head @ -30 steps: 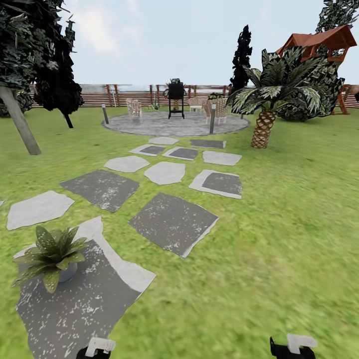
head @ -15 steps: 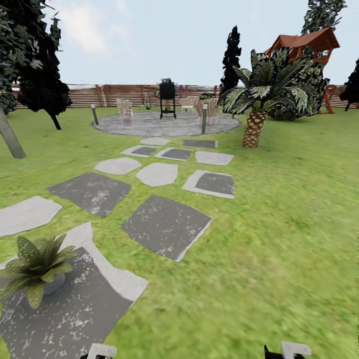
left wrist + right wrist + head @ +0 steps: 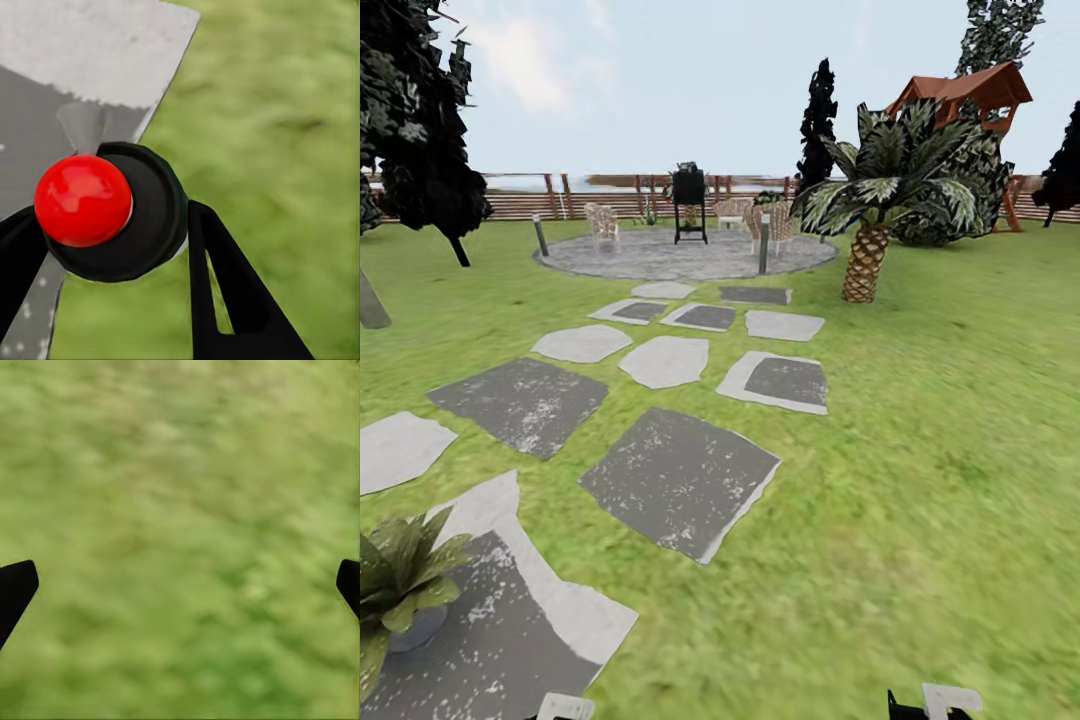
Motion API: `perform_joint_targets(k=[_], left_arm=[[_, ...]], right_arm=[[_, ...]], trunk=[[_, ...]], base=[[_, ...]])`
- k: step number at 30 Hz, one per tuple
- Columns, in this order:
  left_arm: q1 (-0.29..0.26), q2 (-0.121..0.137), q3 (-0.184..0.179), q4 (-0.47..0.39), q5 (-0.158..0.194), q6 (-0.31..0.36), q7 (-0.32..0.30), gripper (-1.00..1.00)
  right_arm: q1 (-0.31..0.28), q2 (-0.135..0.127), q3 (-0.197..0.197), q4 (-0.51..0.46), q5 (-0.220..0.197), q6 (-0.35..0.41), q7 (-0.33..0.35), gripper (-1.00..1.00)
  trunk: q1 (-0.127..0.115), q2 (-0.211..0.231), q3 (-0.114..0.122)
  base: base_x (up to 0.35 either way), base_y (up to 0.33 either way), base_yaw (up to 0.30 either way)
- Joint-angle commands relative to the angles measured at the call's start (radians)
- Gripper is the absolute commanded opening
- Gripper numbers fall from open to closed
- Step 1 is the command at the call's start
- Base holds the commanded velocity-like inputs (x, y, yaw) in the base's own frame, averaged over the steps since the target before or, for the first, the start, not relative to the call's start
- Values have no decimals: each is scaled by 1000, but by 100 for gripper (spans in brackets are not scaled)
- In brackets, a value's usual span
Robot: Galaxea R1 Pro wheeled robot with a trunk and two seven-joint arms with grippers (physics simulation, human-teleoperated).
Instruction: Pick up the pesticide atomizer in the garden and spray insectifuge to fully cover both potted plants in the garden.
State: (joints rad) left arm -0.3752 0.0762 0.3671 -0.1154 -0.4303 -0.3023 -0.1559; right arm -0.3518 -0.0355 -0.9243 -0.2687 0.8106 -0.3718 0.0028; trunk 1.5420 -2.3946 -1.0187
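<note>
Pesticide atomizer (image 3: 112,214) sits clamped in left gripper (image 3: 109,247) jaws by its dark body; rigid, light, probably slick plastic. Right gripper (image 3: 180,585) jaws spread, empty, over lawn.

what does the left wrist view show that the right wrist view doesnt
Left wrist view alone: the pesticide atomizer, a dark round body with a red spot, sits between the left gripper fingers, which close on it, above a grey and white stepping stone. Right wrist view alone: the right gripper with its fingers spread wide at the picture's edges and nothing between them. Both: blurred green lawn below and black fingers.
</note>
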Motion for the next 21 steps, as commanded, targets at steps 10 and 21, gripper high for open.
perform_joint_targets(k=[10, 21], left_arm=[[1, 7, 9, -1, 41, -2, 5, -100], [1, 9, 6, -1, 73, -1, 2, -100]], right_arm=[[-1, 3, -7, 4, 8, -4, 2, 100], [-1, 2, -7, 11, 17, -2, 3, 100]], trunk=[[0, 0, 1], [0, 0, 1]], base=[[340, -16, 0], [341, 0, 0]])
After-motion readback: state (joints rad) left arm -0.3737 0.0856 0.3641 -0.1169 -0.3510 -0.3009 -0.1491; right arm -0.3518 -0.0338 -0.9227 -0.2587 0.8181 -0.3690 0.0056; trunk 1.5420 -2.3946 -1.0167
